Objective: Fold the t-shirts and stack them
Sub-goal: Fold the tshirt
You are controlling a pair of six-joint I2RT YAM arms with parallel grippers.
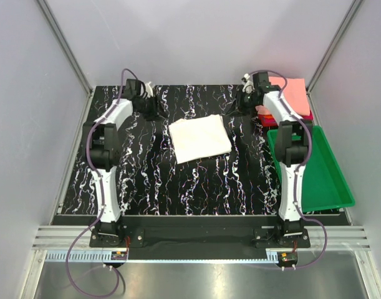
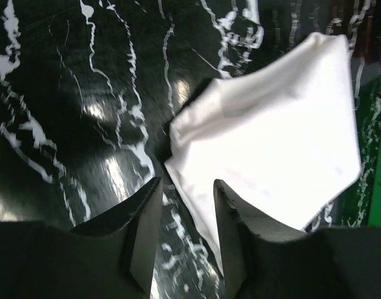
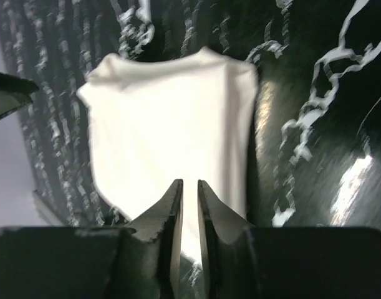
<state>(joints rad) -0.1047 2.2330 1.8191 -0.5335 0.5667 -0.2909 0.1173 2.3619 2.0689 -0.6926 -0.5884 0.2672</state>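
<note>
Roughly at the middle of the black marbled table (image 1: 146,180) lies the white t-shirt (image 1: 199,138), folded into a flat square. The left gripper (image 2: 187,208) is just off its far left corner, fingers parted with nothing between them. The right gripper (image 3: 190,193) is near its far right corner, fingers drawn almost together on nothing. Far right, a pink t-shirt (image 1: 296,93) tops a small stack just beyond the green tray (image 1: 330,187).

The black, white-veined worktop (image 1: 146,180) carried a folded cream-white t-shirt (image 1: 199,138) near the frame's centre. A green tray (image 1: 321,177) lay at its right edge. In the upper right corner, just beside the tray, a salmon-pink t-shirt (image 1: 293,93) lay atop a red one (image 1: 306,116).
</note>
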